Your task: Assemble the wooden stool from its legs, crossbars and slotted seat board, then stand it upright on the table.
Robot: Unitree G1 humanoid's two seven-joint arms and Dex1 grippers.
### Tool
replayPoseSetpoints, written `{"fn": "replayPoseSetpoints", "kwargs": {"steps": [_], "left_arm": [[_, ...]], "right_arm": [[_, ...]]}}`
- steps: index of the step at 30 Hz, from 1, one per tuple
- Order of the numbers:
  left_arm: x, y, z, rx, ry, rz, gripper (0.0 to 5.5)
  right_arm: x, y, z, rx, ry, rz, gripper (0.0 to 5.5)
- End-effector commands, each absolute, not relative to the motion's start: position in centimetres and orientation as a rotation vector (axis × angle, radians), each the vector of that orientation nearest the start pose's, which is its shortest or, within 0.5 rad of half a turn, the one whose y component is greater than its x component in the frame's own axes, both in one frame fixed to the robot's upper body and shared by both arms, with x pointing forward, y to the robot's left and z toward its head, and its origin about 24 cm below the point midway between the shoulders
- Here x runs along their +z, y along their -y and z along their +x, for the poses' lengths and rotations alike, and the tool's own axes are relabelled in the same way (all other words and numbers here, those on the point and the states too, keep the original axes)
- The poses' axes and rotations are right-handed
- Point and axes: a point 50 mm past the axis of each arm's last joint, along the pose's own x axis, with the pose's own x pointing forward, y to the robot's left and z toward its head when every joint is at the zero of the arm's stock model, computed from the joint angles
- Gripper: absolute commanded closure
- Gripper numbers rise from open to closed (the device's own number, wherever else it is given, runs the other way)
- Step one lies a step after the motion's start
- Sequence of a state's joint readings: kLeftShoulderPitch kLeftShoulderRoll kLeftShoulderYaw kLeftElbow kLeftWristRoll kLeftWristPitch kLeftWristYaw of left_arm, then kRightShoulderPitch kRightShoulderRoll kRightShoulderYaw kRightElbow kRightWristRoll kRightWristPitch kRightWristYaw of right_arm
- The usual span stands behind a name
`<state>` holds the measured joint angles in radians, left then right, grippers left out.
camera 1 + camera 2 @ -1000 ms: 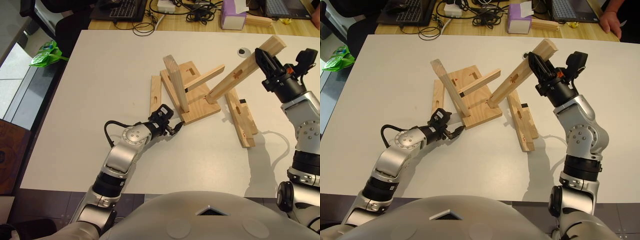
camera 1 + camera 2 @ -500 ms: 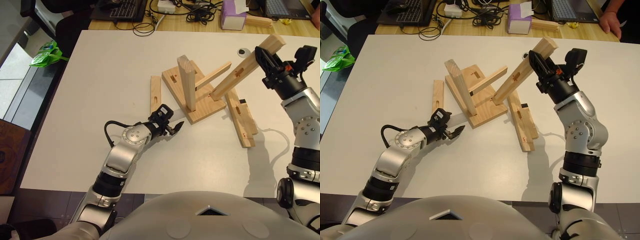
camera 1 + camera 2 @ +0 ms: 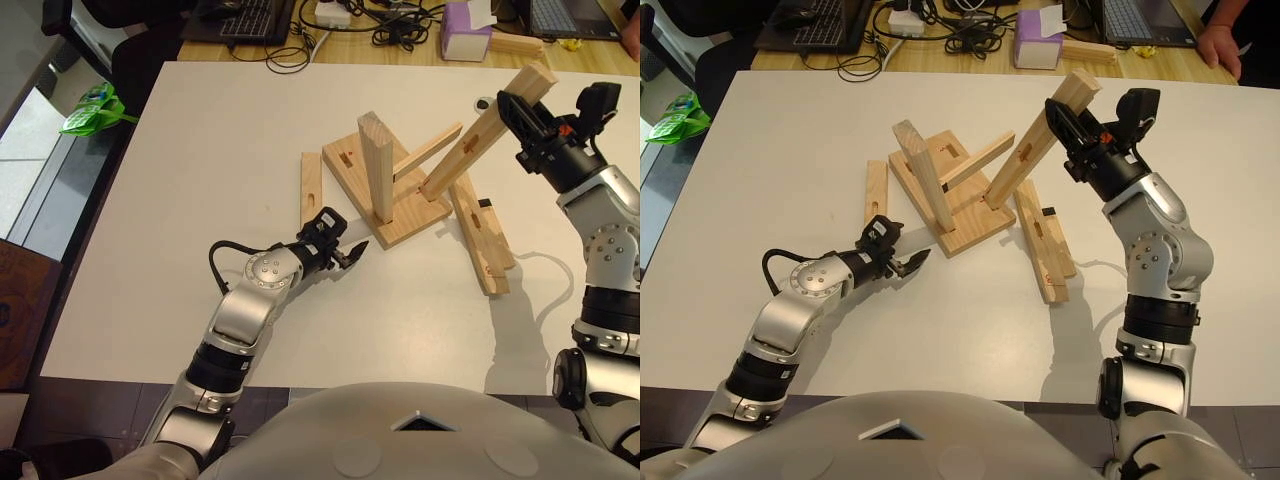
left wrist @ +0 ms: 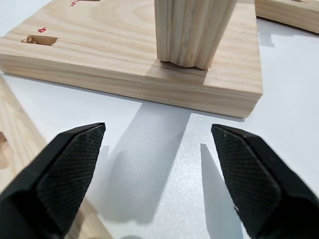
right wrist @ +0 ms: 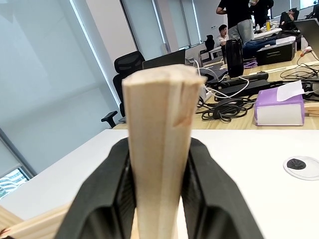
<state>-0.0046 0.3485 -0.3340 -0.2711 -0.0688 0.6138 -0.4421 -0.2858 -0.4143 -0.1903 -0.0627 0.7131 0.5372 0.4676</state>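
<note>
The slotted seat board (image 3: 400, 210) lies flat mid-table. One leg (image 3: 377, 165) stands upright in it, and a crossbar (image 3: 432, 148) juts from that leg. My right gripper (image 3: 515, 118) is shut on a second leg (image 3: 470, 148), held slanted in the air. That leg's lower end rests at the board's right corner. In the right wrist view the leg (image 5: 159, 149) sits between the black fingers (image 5: 107, 199). My left gripper (image 3: 350, 255) is open just in front of the board's near corner. In the left wrist view it (image 4: 157, 128) faces the board's edge (image 4: 124, 74) without touching.
A loose slotted piece (image 3: 312, 188) lies left of the board. Two more (image 3: 482, 238) lie overlapped to its right. A round grommet (image 3: 487, 102) sits near the far edge. A purple tissue box (image 3: 465, 28), cables and a keyboard crowd the desk behind. A green bag (image 3: 95, 108) hangs off the left edge.
The seat board turned and slid right, away from my left gripper. My right gripper swung the held leg steeper and slightly leftward. The left arm stayed put.
</note>
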Motion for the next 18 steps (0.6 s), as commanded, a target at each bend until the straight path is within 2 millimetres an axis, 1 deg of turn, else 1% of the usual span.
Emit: {"fn": "replayPoseSetpoints", "kwargs": {"steps": [1, 9, 18], "left_arm": [[3.1, -11.6, 22.5, -0.714, -0.463, 0.255, 1.57], [3.2, -11.4, 22.5, -0.709, -0.455, 0.251, 1.57], [3.2, -11.4, 22.5, -0.711, -0.454, 0.251, 1.57]], "right_arm": [[10.6, 20.7, 29.0, 0.507, -0.177, 0.257, 4.48], [9.7, 20.0, 29.7, 0.507, -0.278, 0.228, 4.48], [9.4, 20.2, 30.0, 0.491, -0.300, 0.281, 4.48]]}}
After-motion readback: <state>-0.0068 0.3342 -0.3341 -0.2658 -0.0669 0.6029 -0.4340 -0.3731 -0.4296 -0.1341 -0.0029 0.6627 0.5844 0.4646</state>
